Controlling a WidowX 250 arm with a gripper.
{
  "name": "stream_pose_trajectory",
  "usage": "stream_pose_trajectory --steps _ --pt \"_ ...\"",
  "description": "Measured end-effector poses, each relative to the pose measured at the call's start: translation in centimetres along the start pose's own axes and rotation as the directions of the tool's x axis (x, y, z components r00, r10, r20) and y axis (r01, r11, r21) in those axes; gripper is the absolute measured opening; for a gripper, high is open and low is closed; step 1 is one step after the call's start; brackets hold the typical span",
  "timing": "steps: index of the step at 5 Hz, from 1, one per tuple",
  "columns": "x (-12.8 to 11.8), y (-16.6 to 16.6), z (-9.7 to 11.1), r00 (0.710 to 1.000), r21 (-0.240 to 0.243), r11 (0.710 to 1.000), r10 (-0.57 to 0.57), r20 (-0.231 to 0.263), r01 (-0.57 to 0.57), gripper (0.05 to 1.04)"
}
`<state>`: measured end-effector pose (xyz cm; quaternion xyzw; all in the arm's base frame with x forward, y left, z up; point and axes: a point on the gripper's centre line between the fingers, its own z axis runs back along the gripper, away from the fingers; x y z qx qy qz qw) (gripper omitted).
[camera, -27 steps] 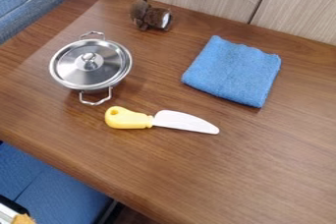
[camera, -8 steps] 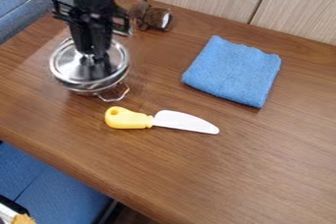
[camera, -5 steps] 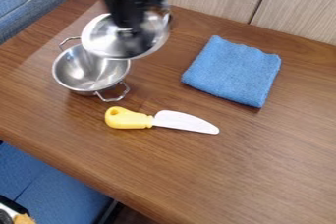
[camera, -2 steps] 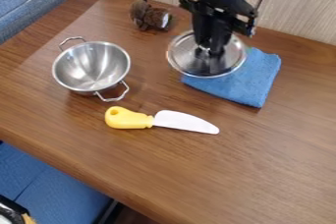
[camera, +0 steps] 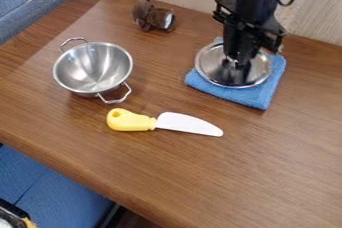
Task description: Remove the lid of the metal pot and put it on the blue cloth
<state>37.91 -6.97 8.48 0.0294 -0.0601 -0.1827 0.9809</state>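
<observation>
At the upper right, the black gripper (camera: 239, 63) points down at the middle of the round metal lid (camera: 215, 70), shut on its knob. The lid lies over the blue cloth (camera: 252, 97), hiding most of it; whether the two touch I cannot tell. Front and right edges of the cloth show around the lid. On the left stands the metal pot (camera: 93, 68), uncovered, its inside visible and a wire handle on either side.
A toy knife (camera: 163, 122) with a yellow handle lies in front, between pot and cloth. Behind is a small brown plush toy (camera: 152, 15). A wood-panel wall borders the back of the brown table (camera: 200, 182), and blue seating is on the left.
The gripper has lifted the lid off the pot and carried it right, over the cloth. The pot was turned slightly during this. Knife and cloth have kept their places.
</observation>
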Motion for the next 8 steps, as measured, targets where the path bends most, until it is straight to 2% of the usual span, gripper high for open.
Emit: stream_pose_trajectory --steps 1,2,3,4,6,7,8 --pt "0.2 -0.8 0.2 0.999 -0.003 0.999 -0.055 -0.001 0.055 0.344" --pt "-0.2 -1.0 0.3 0.996 -0.002 0.996 -0.087 -0.029 0.087 0.641" --pt "0.1 -0.8 1.2 0.997 0.002 0.997 -0.072 0.012 0.072 0.93" --pt "0.1 -0.3 2.0 0.998 0.01 0.998 -0.057 0.03 0.057 1.004" --pt "-1.8 0.8 3.9 0.998 -0.007 1.0 -0.029 0.062 0.03 1.001" --pt "-2.7 0.7 3.4 0.996 -0.026 0.996 -0.084 0.04 0.085 1.001" --pt "-2.7 0.9 3.4 0.996 -0.025 0.996 -0.085 0.041 0.086 1.001"
